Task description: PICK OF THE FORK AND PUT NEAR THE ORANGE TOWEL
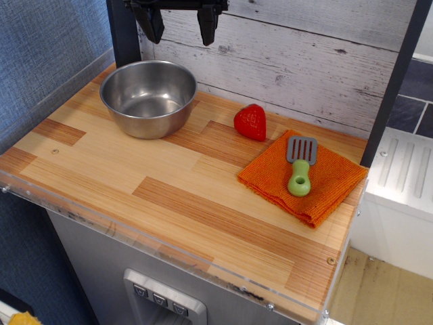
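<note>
The fork (300,166), with a grey slotted head and a lime-green handle, lies on top of the folded orange towel (270,179) at the right side of the wooden counter. My gripper (179,26) hangs at the top of the view, high above the metal bowl and far to the left of the fork. Its two black fingers (207,26) are spread apart and hold nothing.
A steel bowl (149,97) stands at the back left of the counter. A red toy strawberry (251,122) sits just left of the towel's far corner. A white plank wall (304,61) runs along the back. The counter's (135,169) front and right edges drop off.
</note>
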Robot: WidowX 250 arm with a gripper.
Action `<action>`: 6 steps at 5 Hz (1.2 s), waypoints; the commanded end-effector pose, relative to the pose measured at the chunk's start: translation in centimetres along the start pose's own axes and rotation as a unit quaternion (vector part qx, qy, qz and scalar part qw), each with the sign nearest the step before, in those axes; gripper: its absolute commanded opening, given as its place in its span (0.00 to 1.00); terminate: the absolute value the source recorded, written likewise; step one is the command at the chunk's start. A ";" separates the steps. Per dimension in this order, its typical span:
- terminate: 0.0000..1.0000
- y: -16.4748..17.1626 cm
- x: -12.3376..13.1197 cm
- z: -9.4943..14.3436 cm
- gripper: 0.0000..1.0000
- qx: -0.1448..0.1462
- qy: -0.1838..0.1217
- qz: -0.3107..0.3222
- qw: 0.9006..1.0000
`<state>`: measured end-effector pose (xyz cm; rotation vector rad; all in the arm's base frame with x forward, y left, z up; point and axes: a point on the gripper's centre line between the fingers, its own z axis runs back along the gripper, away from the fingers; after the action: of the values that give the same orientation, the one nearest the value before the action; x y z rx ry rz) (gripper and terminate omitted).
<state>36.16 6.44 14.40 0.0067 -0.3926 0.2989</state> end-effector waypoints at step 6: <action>0.00 -8.2 -5.7 -1.4 1.00 -0.056 0.020 -0.020 0.998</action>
<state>33.84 -3.12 10.14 -0.0962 -0.3276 0.2366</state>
